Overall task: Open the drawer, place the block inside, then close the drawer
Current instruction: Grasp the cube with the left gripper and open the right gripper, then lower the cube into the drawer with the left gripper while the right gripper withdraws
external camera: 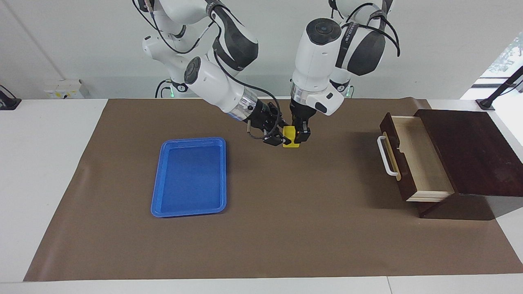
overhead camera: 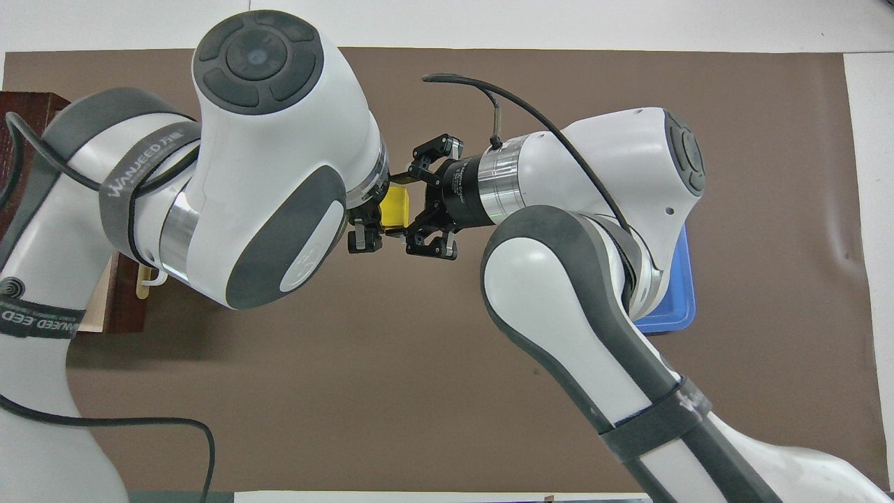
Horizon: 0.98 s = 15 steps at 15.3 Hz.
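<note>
Yellow is what you are looking for first: the block (external camera: 291, 136) is hanging in the air over the brown mat (external camera: 286, 228), roughly mid-tabletop, between the tray (external camera: 190, 176) and the drawer (external camera: 412, 157). It is sitting upright, its taller side vertical in the facing view, with one broad face turned away from the robots. In the overhead view the block (overhead camera: 395, 207) is showing as a short yellow slab, its long edge running from nearer to the robots to farther from them.

You are watching two arms meeting at it. The left gripper (external camera: 301, 134) is coming straight down from above, and its jaws are clamping the block on the side toward the drawer. The right gripper (external camera: 278, 139) is reaching in slantwise from the tray's end, its jaws sitting on either side of the block; you cannot tell whether they are pressing it or standing just off it. From above, the left gripper (overhead camera: 367, 225) is mostly hidden under its own wrist, while the right gripper (overhead camera: 413, 206) is showing its black links splayed to both sides of the block.

The drawer is standing pulled out of its dark wooden box (external camera: 474, 151) at the left arm's end of the tabletop, its white handle (external camera: 386, 156) facing the tray and its pale inside showing. The blue tray is lying flat toward the right arm's end.
</note>
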Motion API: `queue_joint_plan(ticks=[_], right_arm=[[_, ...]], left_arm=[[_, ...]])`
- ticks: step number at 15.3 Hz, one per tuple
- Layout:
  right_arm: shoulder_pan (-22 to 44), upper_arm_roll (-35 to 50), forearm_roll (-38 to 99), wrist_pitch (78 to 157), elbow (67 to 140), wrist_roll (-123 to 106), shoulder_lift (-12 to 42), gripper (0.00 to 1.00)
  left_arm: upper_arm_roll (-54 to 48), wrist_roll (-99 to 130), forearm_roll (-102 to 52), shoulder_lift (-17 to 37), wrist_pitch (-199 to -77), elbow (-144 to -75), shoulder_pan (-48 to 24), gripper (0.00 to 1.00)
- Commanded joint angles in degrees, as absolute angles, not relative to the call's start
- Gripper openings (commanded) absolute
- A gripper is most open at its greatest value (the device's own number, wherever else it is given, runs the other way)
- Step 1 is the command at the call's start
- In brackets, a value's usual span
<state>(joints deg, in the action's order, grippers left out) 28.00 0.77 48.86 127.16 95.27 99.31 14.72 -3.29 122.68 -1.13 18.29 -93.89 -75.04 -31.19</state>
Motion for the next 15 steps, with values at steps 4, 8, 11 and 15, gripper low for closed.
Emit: queue_joint_plan(ticks=[4,8,11,15], right_arm=[[27.1,1.0,49.7,127.2,94.5,100.4,15.2,1.00],[23.7,0.5,48.8,125.7,94.3,100.0,15.2,1.00],[22.0,0.5,43.9,124.9,93.5,99.7,15.2,1.00],[18.5,0.5,37.4,120.7,93.4,92.9,15.2,1.00]], left_arm=[[-2.5,123.6,0.2,18.8,-92.2,-73.5,-31.9,0.00],[-2.5,120.3,2.2,18.2,-91.8,-73.7,-30.2,0.00],[-2.5,113.8,1.9,16.0,-91.8,-74.6,-25.0,0.00],[-2.5,101.6,1.8,12.2,-91.1,-77.9,-16.5,0.00]])
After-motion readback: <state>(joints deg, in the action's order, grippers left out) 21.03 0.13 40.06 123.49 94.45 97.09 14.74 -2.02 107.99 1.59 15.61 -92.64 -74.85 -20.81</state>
